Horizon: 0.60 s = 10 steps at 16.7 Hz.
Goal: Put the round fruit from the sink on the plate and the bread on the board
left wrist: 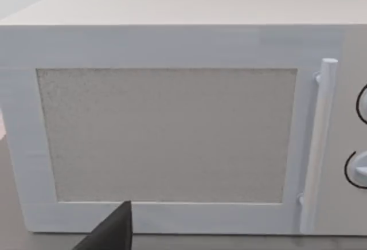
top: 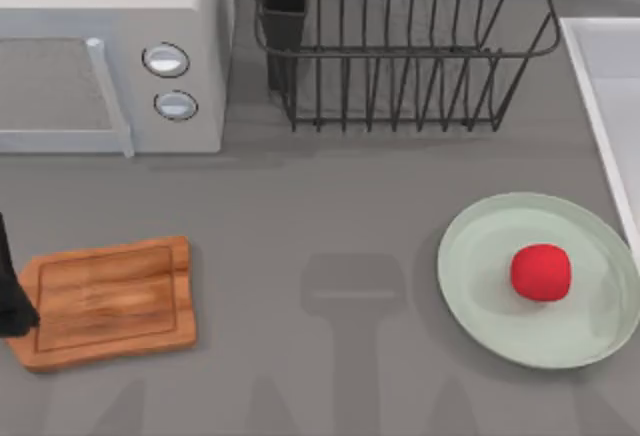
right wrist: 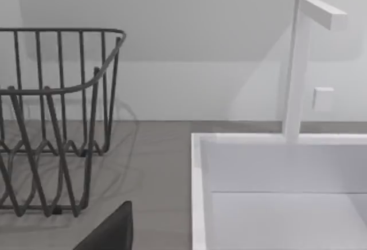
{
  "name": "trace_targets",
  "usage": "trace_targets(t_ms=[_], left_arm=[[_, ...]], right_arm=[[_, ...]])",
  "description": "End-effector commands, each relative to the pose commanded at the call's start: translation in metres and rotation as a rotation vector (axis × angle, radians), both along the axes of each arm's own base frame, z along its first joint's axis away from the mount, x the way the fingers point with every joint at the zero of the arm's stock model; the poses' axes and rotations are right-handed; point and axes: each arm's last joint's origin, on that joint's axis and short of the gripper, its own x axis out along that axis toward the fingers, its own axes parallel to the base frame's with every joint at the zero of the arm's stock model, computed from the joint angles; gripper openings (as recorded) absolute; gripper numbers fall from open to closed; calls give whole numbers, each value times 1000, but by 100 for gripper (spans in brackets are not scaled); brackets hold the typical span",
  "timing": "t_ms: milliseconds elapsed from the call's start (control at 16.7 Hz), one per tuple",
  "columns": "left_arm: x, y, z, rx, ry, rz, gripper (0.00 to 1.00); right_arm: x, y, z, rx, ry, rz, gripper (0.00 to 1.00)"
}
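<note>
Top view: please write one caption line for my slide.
Small red round fruit resting on the pale mint-green plate; brown wooden cutting board lies bare at the left.

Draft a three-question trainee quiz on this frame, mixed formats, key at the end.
1. True or false: the round fruit lies on the plate.
2. Multiple choice: what lies on the board? A) the bread B) nothing C) a knife
3. Fill in: the wire dish rack stands between the microwave and the ____.

Key
1. True: the red fruit rests near the plate's centre.
2. B: the board's top is bare, with a dark part of the left arm at its left end.
3. Sink, at the table's right edge.
</note>
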Motion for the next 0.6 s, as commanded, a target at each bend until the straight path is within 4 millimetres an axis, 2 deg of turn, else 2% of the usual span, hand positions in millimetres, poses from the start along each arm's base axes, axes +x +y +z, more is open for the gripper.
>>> trace_targets(t_ms=[300, 420, 600], left_arm=[[11, 6, 33, 51, 233, 37, 100], [24, 10, 48, 73, 384, 51, 100], [57, 21, 65, 97, 649, 61, 100]], right_arm=[[0, 0, 0, 0, 0, 0, 100], [0, 0, 0, 0, 0, 0, 100], [0, 0, 0, 0, 0, 0, 100]])
